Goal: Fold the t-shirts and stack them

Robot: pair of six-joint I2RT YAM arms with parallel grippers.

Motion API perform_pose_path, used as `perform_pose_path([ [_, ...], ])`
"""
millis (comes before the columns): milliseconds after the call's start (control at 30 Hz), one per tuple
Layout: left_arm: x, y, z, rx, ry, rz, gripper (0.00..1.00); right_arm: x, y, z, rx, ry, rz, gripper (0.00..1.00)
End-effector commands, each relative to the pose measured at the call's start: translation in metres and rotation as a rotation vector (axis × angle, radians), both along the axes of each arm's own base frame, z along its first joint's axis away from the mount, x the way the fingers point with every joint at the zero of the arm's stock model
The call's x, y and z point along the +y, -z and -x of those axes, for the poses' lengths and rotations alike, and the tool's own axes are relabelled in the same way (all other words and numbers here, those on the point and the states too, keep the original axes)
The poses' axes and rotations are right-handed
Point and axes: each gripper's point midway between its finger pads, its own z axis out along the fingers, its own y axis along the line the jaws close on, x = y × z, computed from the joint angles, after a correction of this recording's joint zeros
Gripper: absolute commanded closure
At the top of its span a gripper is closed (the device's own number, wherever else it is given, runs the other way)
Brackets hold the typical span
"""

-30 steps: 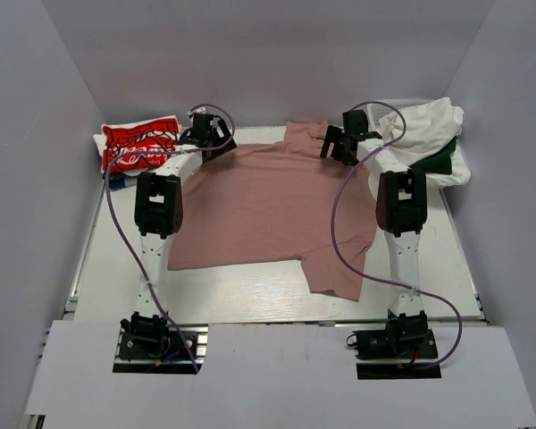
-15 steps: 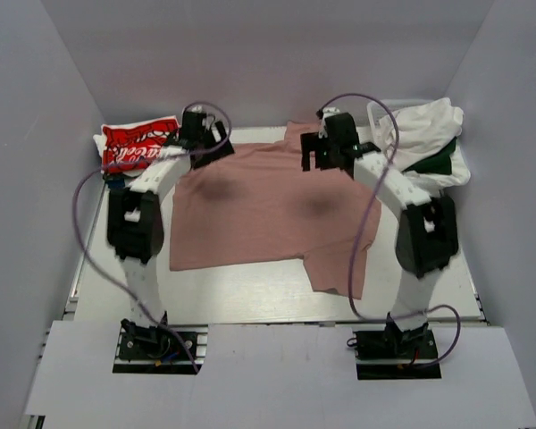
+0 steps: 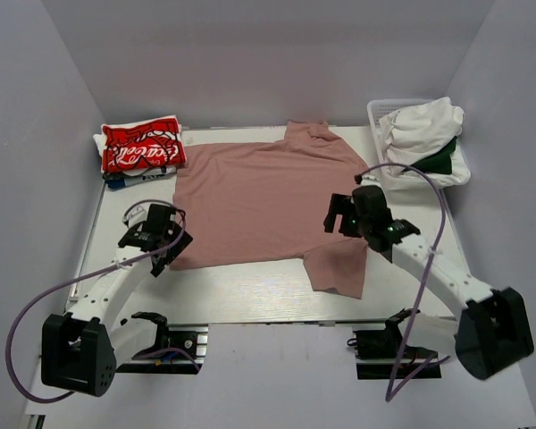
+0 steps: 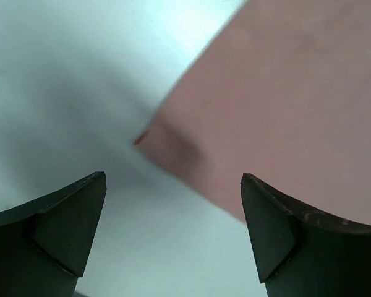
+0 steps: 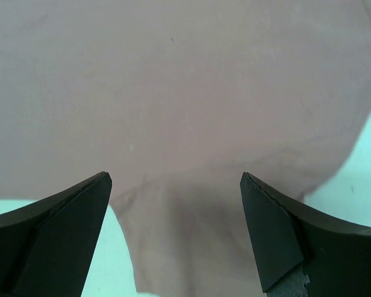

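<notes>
One plain dusty-pink t-shirt (image 3: 259, 197) lies spread flat in the middle of the table (image 3: 250, 290). One red t-shirt (image 3: 141, 146), folded, tops a stack at the far left; its white script logo is too small to read with certainty. White t-shirts (image 3: 424, 125) and a dark green t-shirt (image 3: 439, 163) fill the lattice basket (image 3: 375, 109) at far right. Left gripper (image 4: 173, 179): fingers wide apart, empty, over the pink shirt's near left corner. Right gripper (image 5: 173, 179): fingers wide apart, empty, above the near right sleeve.

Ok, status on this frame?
Left gripper open above pink shirt hem corner. Right gripper open over its near sleeve seam. Shirt flat, unfolded; nothing on it.
</notes>
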Motion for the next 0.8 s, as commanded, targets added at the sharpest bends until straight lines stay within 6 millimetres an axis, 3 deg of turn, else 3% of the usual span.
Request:
perform_pose_path([
  [0,0.017,0.008,0.020,0.012,-0.146,-0.031,0.00,-0.013,-0.005,0.020,0.001,0.101,-0.051,0.10],
  [133,0.025,0.016,0.021,-0.010,-0.165,-0.066,0.00,-0.026,0.008,0.049,0.061,0.110,-0.035,0.10],
  [200,0.029,0.022,0.019,-0.004,-0.190,-0.071,0.05,-0.034,0.020,0.068,0.145,0.115,0.002,0.10],
  [333,0.025,0.036,0.014,0.012,-0.192,-0.059,0.22,-0.038,0.037,0.092,0.238,0.109,0.020,0.10],
  [400,0.022,0.042,0.012,0.019,-0.191,-0.036,0.37,-0.029,0.043,0.100,0.270,0.083,-0.006,0.10],
  [667,0.014,0.060,0.006,0.028,-0.175,-0.002,0.51,-0.025,0.062,0.130,0.377,0.037,0.058,0.10],
  [767,0.015,0.066,0.009,0.066,-0.175,-0.012,0.69,-0.023,0.067,0.140,0.411,0.027,0.064,0.10],
])
